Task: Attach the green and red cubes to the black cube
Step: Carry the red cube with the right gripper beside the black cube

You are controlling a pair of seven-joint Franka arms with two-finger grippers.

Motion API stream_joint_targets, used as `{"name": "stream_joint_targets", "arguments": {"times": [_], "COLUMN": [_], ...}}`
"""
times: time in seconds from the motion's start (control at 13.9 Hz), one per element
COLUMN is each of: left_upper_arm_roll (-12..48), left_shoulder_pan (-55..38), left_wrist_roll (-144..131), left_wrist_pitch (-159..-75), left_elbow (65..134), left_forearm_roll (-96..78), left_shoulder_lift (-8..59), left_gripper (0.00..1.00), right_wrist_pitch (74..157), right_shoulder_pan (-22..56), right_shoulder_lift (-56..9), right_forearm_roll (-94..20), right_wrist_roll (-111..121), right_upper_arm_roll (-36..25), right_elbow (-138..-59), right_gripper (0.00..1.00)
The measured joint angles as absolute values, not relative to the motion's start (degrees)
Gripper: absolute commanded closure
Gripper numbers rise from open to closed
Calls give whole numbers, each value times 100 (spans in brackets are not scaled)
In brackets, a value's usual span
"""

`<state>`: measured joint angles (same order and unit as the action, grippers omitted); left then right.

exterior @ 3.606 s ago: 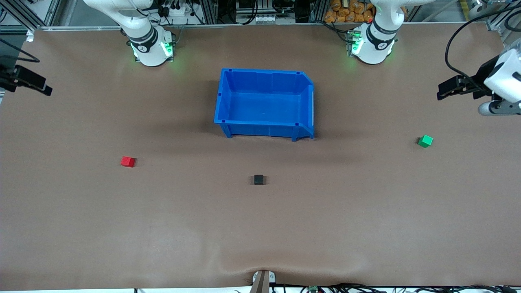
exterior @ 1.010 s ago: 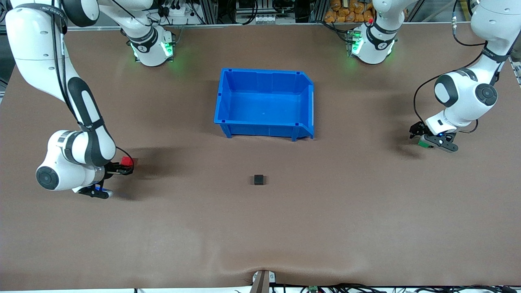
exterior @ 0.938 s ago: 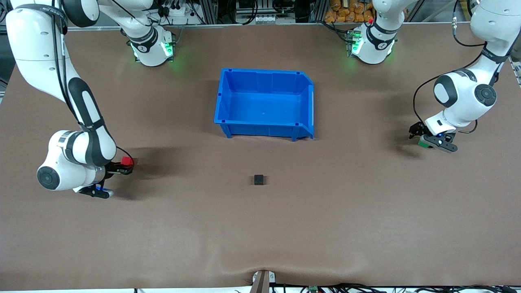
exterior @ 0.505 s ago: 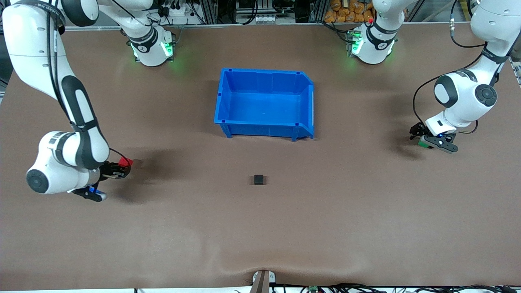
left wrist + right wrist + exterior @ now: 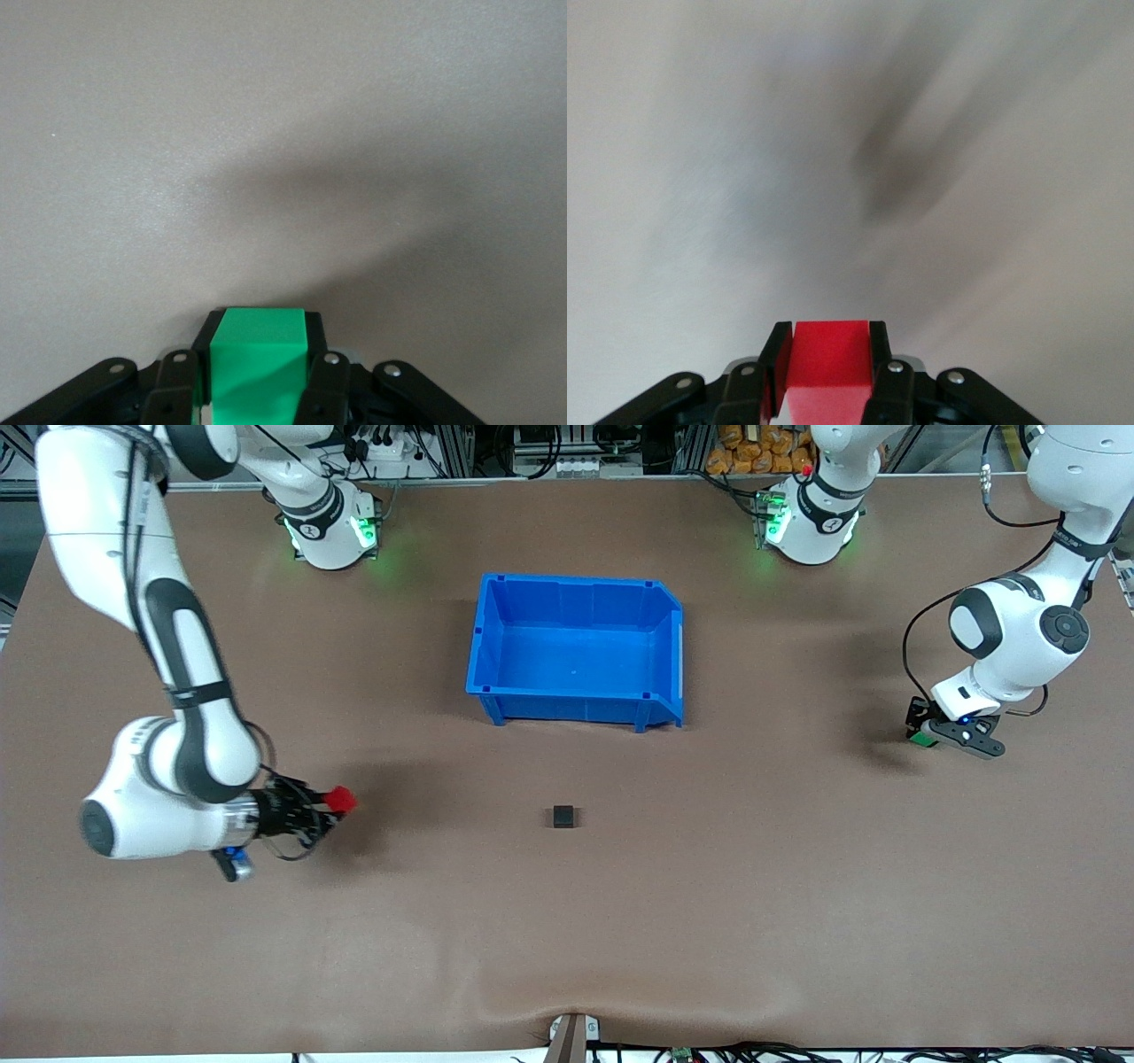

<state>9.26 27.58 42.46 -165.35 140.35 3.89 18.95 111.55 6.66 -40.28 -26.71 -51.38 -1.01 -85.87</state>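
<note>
The black cube (image 5: 563, 816) sits on the brown table, nearer to the front camera than the blue bin. My right gripper (image 5: 332, 802) is shut on the red cube (image 5: 340, 800) and holds it well above the table toward the right arm's end; in the right wrist view the red cube (image 5: 830, 363) sits between the fingers. My left gripper (image 5: 923, 732) is shut on the green cube (image 5: 924, 738) low over the table at the left arm's end; the green cube (image 5: 258, 363) fills the jaws in the left wrist view.
An empty blue bin (image 5: 576, 592) stands mid-table, farther from the front camera than the black cube. Bare brown table lies between each gripper and the black cube.
Both arms came down and closed on their cubes. In the last half second my right gripper carried the red cube toward the black cube. My left gripper shifted slightly with the green cube.
</note>
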Motion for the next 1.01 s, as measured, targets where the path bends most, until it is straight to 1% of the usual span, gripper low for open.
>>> {"name": "stream_joint_targets", "arguments": {"times": [0.22, 0.36, 0.58, 0.72, 1.01], "left_upper_arm_roll": [930, 1013, 1471, 1775, 1878], "left_shoulder_pan": [2759, 2749, 2712, 2632, 2051], "left_wrist_roll": [4084, 3633, 2403, 1527, -192], "left_wrist_pitch": [-16511, -16168, -15253, -14768, -14046], "left_elbow": [13997, 13817, 13205, 12783, 12008], "left_forearm_roll": [389, 388, 389, 390, 390], "left_shoulder_lift": [1827, 1758, 1707, 1709, 1756], "left_gripper": [100, 100, 100, 100, 100], "right_wrist_pitch": [12018, 12374, 12979, 13294, 13623], "right_shoulder_pan": [1443, 1956, 2514, 2724, 3048], "right_shoulder_lift": [-4253, -4433, -4701, -4856, -5029], "right_forearm_roll": [-2864, -2901, -2907, -2908, -2914], "right_wrist_roll": [-6768, -7755, -8811, -9173, -9624], "right_upper_arm_roll": [-77, -71, -74, -75, -75], "right_elbow": [-8451, -8342, -8291, -8245, -8074], "right_gripper": [100, 100, 100, 100, 100]}}
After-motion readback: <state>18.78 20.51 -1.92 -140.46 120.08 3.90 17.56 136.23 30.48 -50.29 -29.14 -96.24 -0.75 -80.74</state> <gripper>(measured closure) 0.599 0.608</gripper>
